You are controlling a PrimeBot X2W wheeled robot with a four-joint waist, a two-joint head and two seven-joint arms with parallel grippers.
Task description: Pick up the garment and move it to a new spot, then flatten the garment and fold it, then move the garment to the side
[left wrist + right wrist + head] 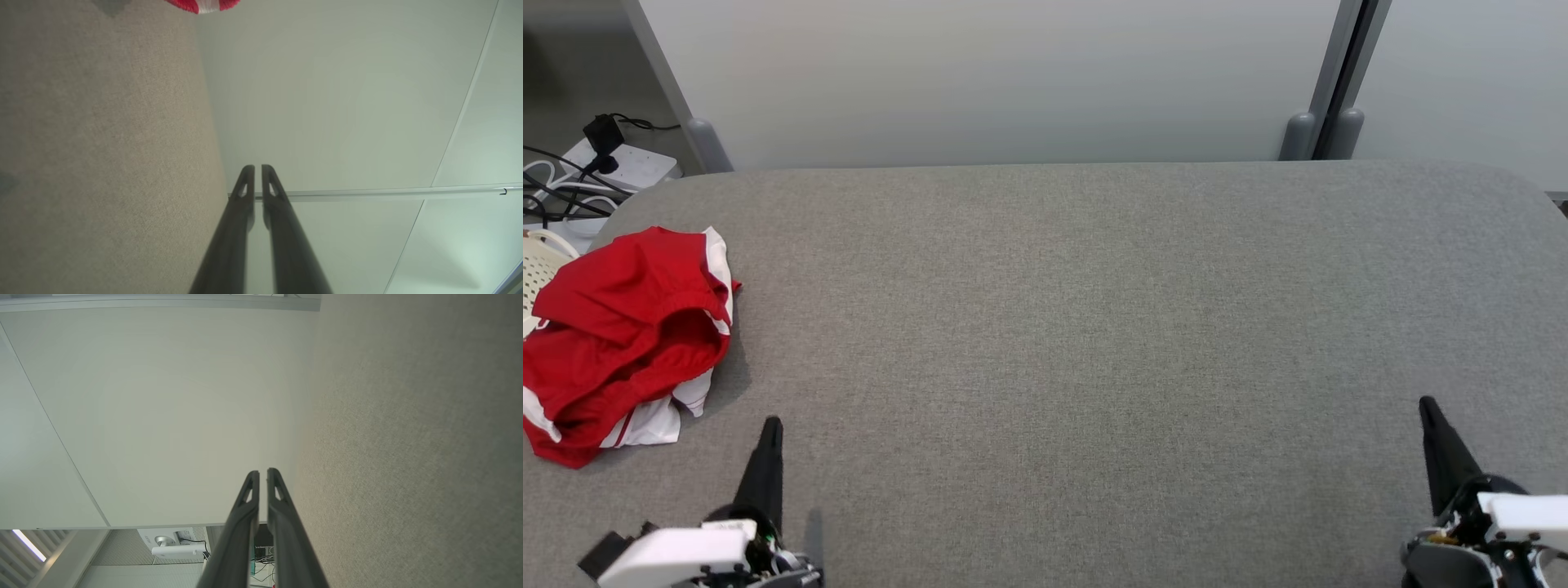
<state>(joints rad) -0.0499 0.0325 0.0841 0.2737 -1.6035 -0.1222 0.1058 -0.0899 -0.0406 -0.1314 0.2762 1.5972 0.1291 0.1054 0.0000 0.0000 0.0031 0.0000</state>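
Observation:
The garment [625, 331] is a red piece with white trim, lying crumpled at the far left of the grey table [1078, 327]; a sliver of the garment [203, 5] peeks in at the top of the left wrist view. My left gripper [770, 426] hovers near the front edge, just right of and nearer than the garment, shut and holding nothing. At the front right my right gripper [1426, 404] is shut too and empty. In the wrist views the left gripper [257, 168] and the right gripper [262, 472] show their fingers side by side with a hairline gap.
A pale partition wall [1013, 82] rises behind the table. Off the table's left end lie a white power strip with black cables [600, 167] and a cream perforated basket [541, 265], partly under the garment's edge.

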